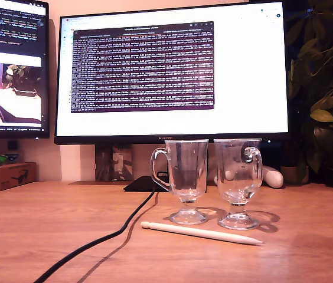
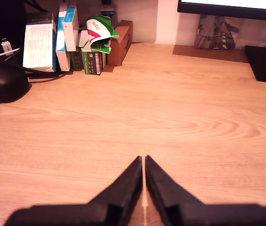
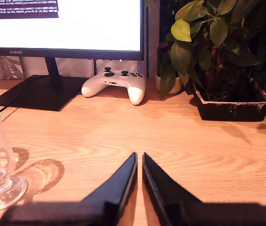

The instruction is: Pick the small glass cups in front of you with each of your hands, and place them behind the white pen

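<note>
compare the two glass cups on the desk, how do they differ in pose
In the exterior view, the left glass cup turns its handle toward that view's left; the right glass cup turns its handle toward the right. The left cup's foot stands just behind the white pen's blunt end, the right cup's nearer its tapered tip. Both are clear, upright, empty, and matching in shape, on the wooden desk.

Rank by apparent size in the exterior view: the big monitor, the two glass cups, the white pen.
1. Big monitor, largest by far, though it stands farthest back.
2. The two glass cups: they look alike, so I won't rank one over the other.
3. White pen: long but slimmest.
</note>
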Robot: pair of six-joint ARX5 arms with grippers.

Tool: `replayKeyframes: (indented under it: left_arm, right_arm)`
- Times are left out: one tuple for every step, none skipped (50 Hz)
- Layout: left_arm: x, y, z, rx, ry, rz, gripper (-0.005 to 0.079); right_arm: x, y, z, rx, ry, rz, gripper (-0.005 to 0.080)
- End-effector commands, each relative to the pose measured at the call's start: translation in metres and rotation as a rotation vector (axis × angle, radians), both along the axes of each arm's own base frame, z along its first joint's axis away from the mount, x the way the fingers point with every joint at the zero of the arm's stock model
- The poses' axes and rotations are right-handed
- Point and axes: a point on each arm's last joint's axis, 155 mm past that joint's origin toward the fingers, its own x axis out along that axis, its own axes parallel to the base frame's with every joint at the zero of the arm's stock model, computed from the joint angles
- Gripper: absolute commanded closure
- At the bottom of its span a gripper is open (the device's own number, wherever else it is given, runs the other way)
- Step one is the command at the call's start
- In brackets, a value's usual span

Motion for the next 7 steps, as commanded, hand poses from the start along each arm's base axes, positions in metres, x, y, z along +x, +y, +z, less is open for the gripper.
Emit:
replayKeyframes:
  left_arm:
    - [0.0005, 0.0000, -0.0111, 0.001, 0.015, 0.000, 0.0765]
    - [0.0005, 0.0000, -0.0113, 0.001, 0.015, 0.000, 0.0765]
    - [0.0005, 0.0000, -0.0113, 0.001, 0.015, 0.000, 0.0765]
    - [0.0005, 0.0000, -0.0111, 0.001, 0.015, 0.000, 0.0765]
    - [0.0005, 0.0000, -0.0113, 0.001, 0.015, 0.000, 0.0765]
    - [0.0005, 0.0000, -0.0113, 0.001, 0.015, 0.000, 0.0765]
    - [0.0005, 0.0000, -0.0113, 0.001, 0.015, 0.000, 0.0765]
  right_arm:
    - [0.0009, 0.0006, -0.0120, 0.004, 0.022, 0.002, 0.0759]
    - [0.0009, 0.0006, -0.0120, 0.004, 0.022, 0.002, 0.0759]
    - [0.0009, 0.0006, -0.0120, 0.004, 0.022, 0.002, 0.0759]
    - [0.0009, 0.0006, -0.0120, 0.004, 0.022, 0.002, 0.0759]
    - [0.0009, 0.0006, -0.0120, 0.004, 0.022, 0.002, 0.0759]
    - [0.0009, 0.0006, -0.0120, 0.004, 0.022, 0.002, 0.0759]
    - [0.0009, 0.0006, -0.0120, 0.004, 0.022, 0.002, 0.0759]
